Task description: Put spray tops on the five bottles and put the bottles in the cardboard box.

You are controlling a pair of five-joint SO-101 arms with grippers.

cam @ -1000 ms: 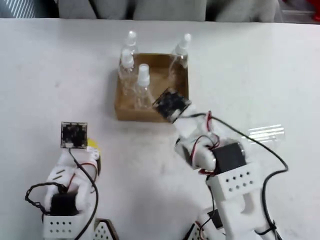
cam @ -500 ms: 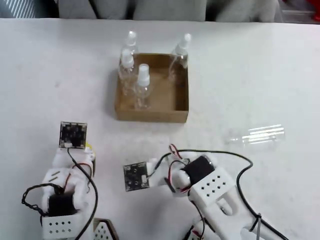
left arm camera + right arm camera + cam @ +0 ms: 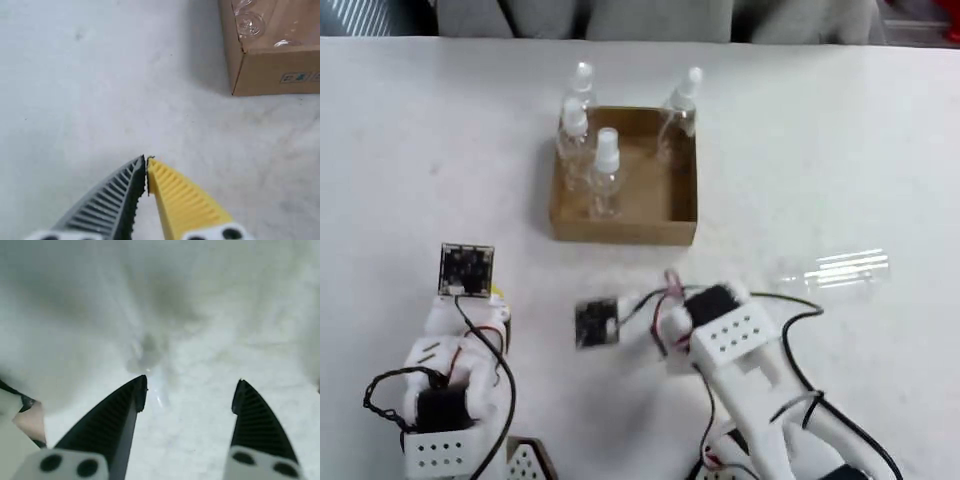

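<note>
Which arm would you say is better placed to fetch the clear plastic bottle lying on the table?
Right: it stands nearer the clear plastic bottle, right gripper open; the left gripper is shut, farther off.

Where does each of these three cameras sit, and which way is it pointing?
High view: fixed above the table, looking down on the cardboard box with bottles; left arm and right arm show at its lower edge.
Left wrist view: on the left arm, facing the table past shut left fingers, toward the box corner.
Right wrist view: on the right arm, facing the table between open right fingers.
Shared: high and left wrist views both show the box.
</note>
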